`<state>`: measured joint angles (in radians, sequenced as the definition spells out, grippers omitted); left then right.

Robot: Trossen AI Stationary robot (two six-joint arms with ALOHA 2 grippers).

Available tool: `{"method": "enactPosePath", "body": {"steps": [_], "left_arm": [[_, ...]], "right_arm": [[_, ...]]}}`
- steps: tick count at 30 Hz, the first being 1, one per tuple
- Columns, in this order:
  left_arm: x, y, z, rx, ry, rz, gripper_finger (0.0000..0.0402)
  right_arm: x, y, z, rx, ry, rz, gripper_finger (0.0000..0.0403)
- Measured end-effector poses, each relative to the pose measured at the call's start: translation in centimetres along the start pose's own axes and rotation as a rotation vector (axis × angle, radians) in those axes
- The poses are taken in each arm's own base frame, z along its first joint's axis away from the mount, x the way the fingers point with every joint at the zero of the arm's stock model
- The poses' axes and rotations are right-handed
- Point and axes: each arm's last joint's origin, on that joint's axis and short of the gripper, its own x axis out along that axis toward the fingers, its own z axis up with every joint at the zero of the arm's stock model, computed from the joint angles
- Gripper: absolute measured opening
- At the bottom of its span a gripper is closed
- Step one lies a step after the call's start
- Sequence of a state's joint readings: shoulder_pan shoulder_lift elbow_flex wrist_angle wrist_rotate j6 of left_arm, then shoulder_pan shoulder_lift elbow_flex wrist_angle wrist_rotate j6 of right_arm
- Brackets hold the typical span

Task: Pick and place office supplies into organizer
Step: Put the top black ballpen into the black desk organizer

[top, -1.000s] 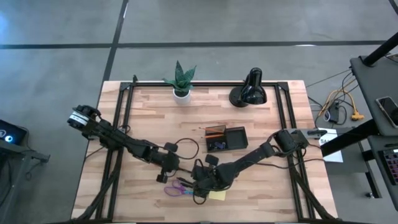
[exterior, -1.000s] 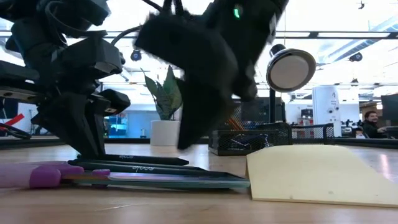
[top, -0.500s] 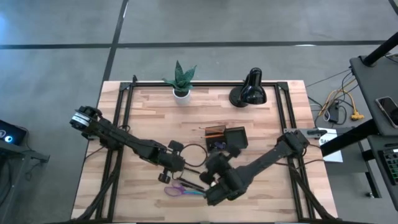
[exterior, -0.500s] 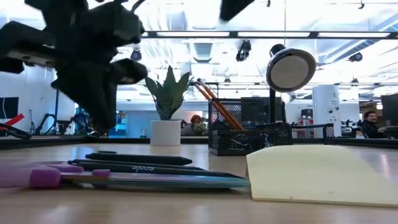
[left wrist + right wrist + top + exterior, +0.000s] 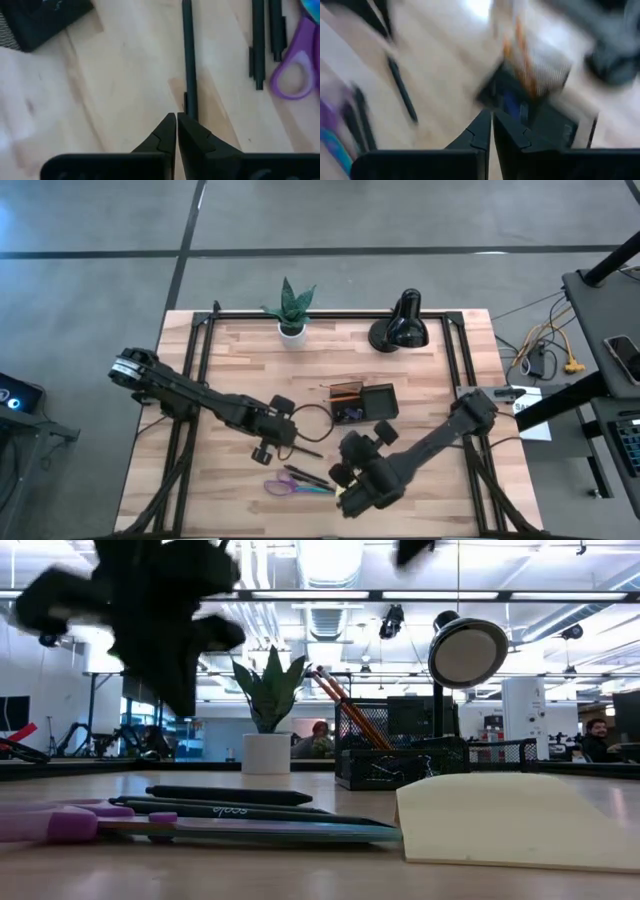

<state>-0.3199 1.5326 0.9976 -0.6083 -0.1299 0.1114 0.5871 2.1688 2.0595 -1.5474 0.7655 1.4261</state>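
sticky-note pad hidden overhead, right end effector blurred

Left end effector: pulled back from the scissors toward 12 o'clock, fingers now fully pinched together.
Right end effector: lifted from beside the black pens toward 3 o'clock.
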Motion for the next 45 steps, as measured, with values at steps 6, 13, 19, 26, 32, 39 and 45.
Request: {"method": "enactPosePath", "body": {"steps": [6, 13, 19, 26, 32, 39, 45], "left_arm": [[1.6, -0.4, -1.7, -0.059, -0.058, 0.010, 0.0010], [2.1, -0.7, -3.3, -0.268, -0.072, -0.027, 0.0027], [2.4, -1.0, -4.3, -0.242, -0.154, -0.055, 0.0028], [1.3, -1.0, -4.6, -0.192, -0.196, -0.058, 0.0028], [1.4, -1.0, -5.4, -0.169, -0.224, -0.052, 0.0028], [2.4, -1.3, -6.9, -0.173, -0.192, -0.053, 0.0028], [2.5, -1.3, -6.8, -0.177, -0.229, -0.052, 0.0028]], "right_arm": [[5.9, 3.2, -1.8, -0.008, 0.242, 0.212, 0.0013], [11.7, 3.9, -2.0, 0.135, 0.339, 0.364, 0.0013], [14.4, 2.2, -1.5, -0.011, 0.354, 0.287, 0.0013], [13.8, 3.0, -1.3, -0.553, 0.316, 0.533, 0.0013], [13.9, 3.1, -0.5, -0.546, 0.294, 0.563, 0.0013], [15.0, 3.3, 0.3, -0.495, 0.273, 0.608, 0.0013], [16.0, 3.2, 0.3, -0.465, 0.315, 0.600, 0.0013]]}}
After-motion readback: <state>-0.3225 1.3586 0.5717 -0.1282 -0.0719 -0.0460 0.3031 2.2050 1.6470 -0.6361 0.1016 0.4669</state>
